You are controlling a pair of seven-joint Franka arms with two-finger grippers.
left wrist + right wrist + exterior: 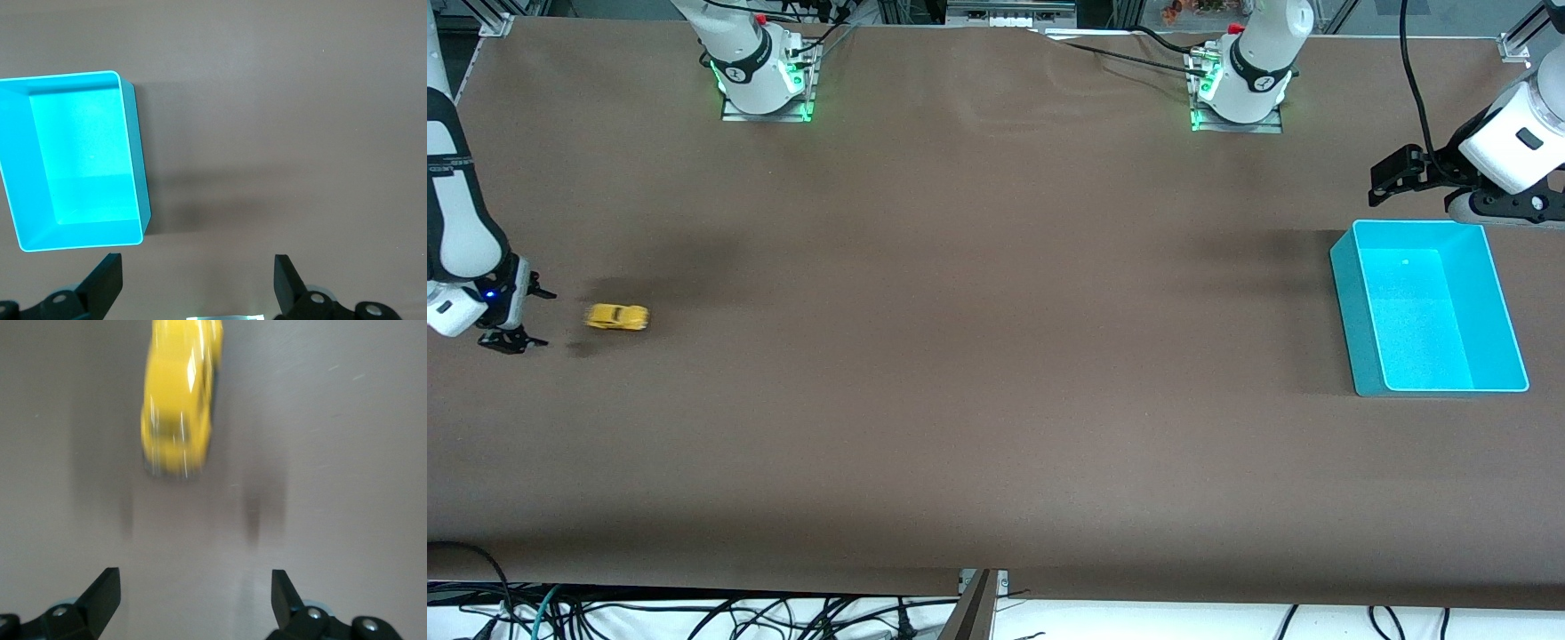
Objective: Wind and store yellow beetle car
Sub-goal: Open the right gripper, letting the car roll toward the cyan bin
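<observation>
We see the yellow beetle car (616,316) blurred at nine o'clock, free of the wide, empty right gripper (516,318). It may roll past the turquoise bin (1357,293), under the wide, waiting left gripper (1392,175).

table (996,427): brown cover, smooth | cables (694,613) below edge | light: possibly overhead
</observation>
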